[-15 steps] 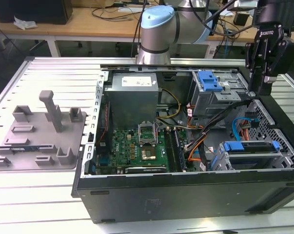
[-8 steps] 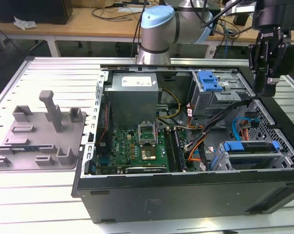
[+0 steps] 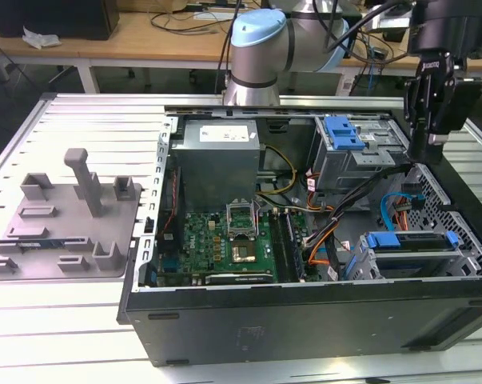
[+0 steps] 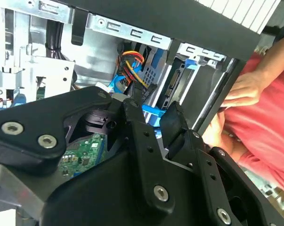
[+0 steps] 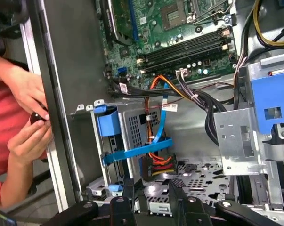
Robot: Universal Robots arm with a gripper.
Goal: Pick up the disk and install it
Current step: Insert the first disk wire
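Above the open computer case (image 3: 304, 320), two o'clock in the exterior view | tool (image 3: 427, 146) fingers (image 4: 134, 127) apart, holding nothing | disk: cannot tell where; drive cage (image 3: 472, 252) at four o'clock, blue rails showing, apart from tool

No legible text; sticker (image 3: 225, 134) on power supply (image 3: 217, 172), cable tag (image 5: 169, 107) unreadable

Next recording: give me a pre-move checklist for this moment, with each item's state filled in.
1. Gripper empty, fingers apart: ok.
2. Person's hands away from the computer case: ok, they are clear of it.
3. Disk located: cannot tell.
4. Drive cage front free: not ok, a blue cable crosses it.
5. Gripper free of contact above the case: ok.
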